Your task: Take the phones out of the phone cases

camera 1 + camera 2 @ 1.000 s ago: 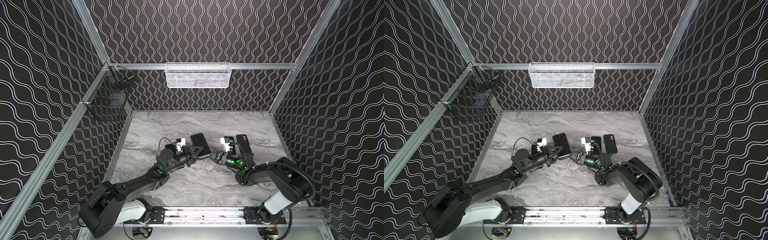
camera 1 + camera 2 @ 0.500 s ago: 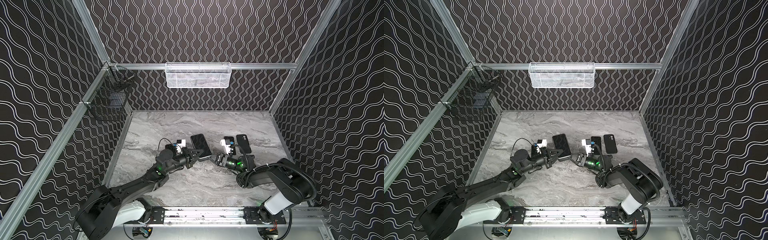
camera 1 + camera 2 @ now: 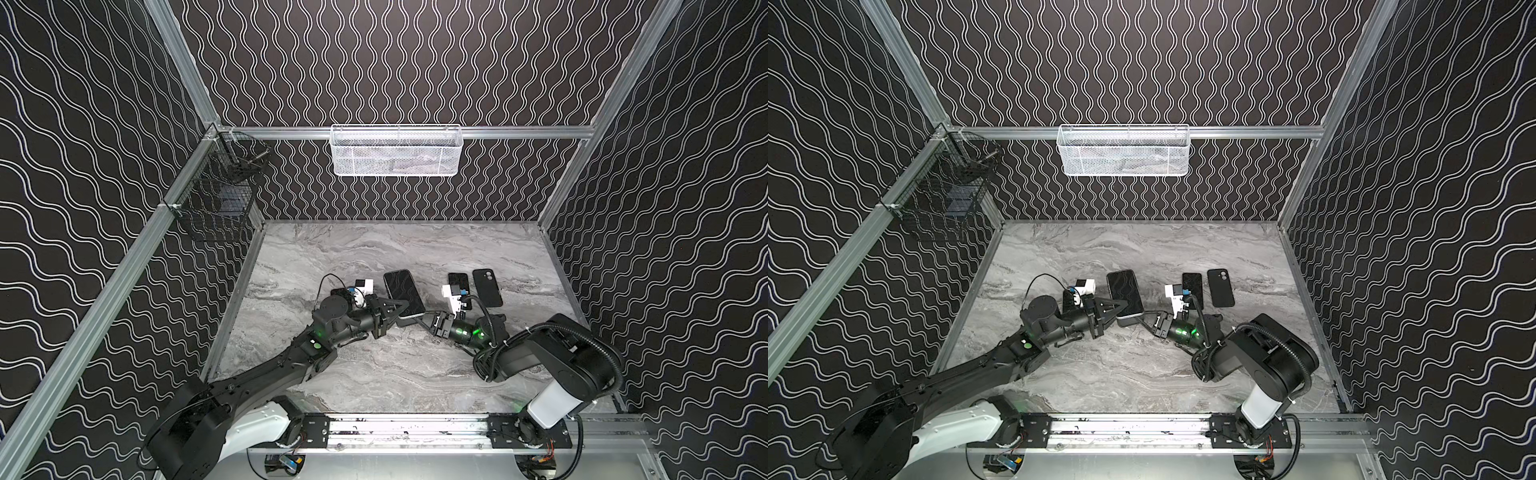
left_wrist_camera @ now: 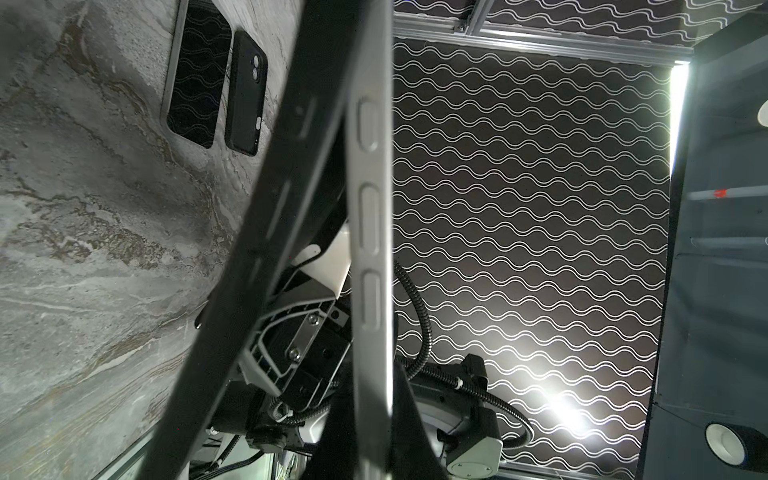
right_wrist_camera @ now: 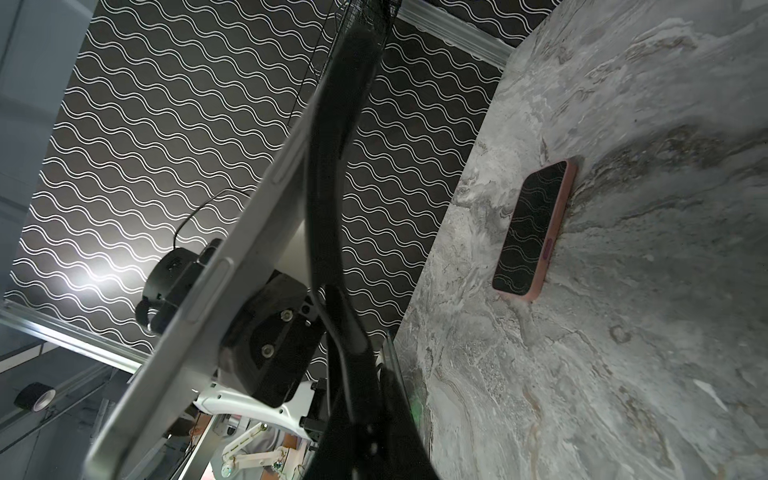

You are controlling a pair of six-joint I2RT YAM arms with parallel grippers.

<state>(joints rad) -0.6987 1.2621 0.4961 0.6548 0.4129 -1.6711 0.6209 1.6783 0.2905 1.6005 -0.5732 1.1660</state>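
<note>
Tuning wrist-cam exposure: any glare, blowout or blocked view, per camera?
Left wrist: a hot spot blows out the patterned wall; the phone edge, close to the lens, blocks mid-frame. Right wrist: milder glare on the patterned wall; table sharp. Both top views: even light, no blowout.

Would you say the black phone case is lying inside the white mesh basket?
No, the black phone case lies flat on the grey marble tabletop.
</note>
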